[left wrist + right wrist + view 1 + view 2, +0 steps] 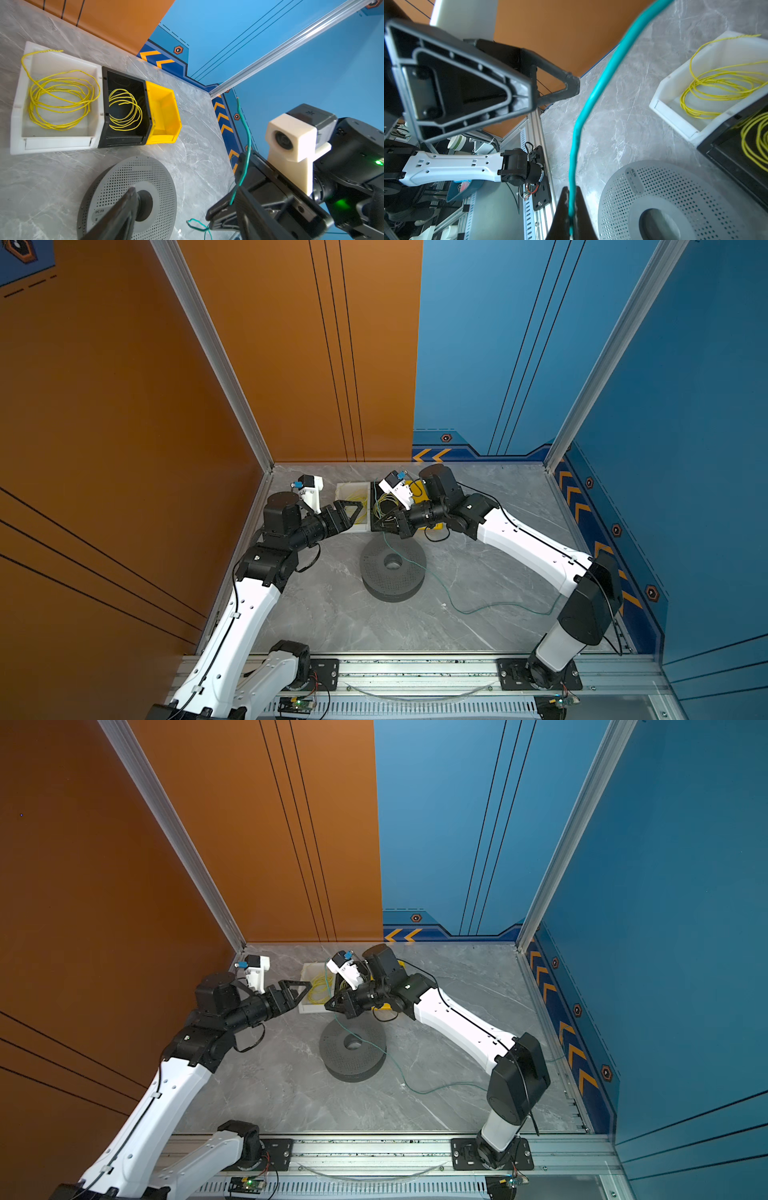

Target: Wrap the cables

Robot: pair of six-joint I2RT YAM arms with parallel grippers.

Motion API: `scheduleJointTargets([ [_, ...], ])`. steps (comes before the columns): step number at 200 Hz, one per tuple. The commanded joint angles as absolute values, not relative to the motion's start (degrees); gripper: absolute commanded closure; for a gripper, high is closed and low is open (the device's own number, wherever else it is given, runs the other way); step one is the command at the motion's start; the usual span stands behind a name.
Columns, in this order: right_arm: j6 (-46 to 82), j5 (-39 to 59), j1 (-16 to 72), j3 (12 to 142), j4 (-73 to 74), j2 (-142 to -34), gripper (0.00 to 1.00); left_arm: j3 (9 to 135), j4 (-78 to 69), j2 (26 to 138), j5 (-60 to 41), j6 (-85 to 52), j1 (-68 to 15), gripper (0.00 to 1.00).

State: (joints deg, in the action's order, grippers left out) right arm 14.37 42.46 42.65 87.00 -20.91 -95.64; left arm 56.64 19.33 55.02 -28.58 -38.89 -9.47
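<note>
Right end effector (571, 193) clamped on teal wire (593, 91) beside grey spool (675, 187); left end effector (356, 512) spread wide, empty.

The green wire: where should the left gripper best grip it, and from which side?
Probably the free stretch of the green wire above the right gripper, shut on it. It stands in the air, so the open left gripper can come from the left, jaws across it.
</note>
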Motion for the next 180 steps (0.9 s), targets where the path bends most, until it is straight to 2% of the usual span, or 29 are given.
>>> scheduleJointTargets([
  [1,14.2,42.5,42.4,81.9,-23.5,-91.3,1.0,55.5,24.4,56.1,-30.6,-38.0,-7.1,0.36],
  [47,15.1,41.3,42.5,73.2,-22.6,-87.3,1.0,43.3,23.5,57.0,-29.5,-40.4,-7.0,0.54],
  [71,16.0,42.7,42.8,70.4,-19.9,-87.4,1.0,39.0,23.6,57.0,-27.5,-40.9,-8.8,0.48],
  [88,16.0,43.3,43.1,69.6,-19.3,-88.9,1.0,36.0,23.1,57.3,-26.3,-41.6,-10.5,0.48],
  [114,15.9,43.4,43.8,69.1,-18.4,-90.5,1.0,30.5,15.3,58.8,-26.9,-45.2,-13.8,0.44],
  [152,15.6,43.0,44.4,69.6,-18.5,-90.4,1.0,26.5,8.7,59.7,-25.2,-46.5,-14.9,0.44],
  [180,15.5,42.0,44.7,69.6,-18.4,-90.2,1.0,22.1,-0.7,60.6,-29.3,-49.7,-13.1,0.45],
])
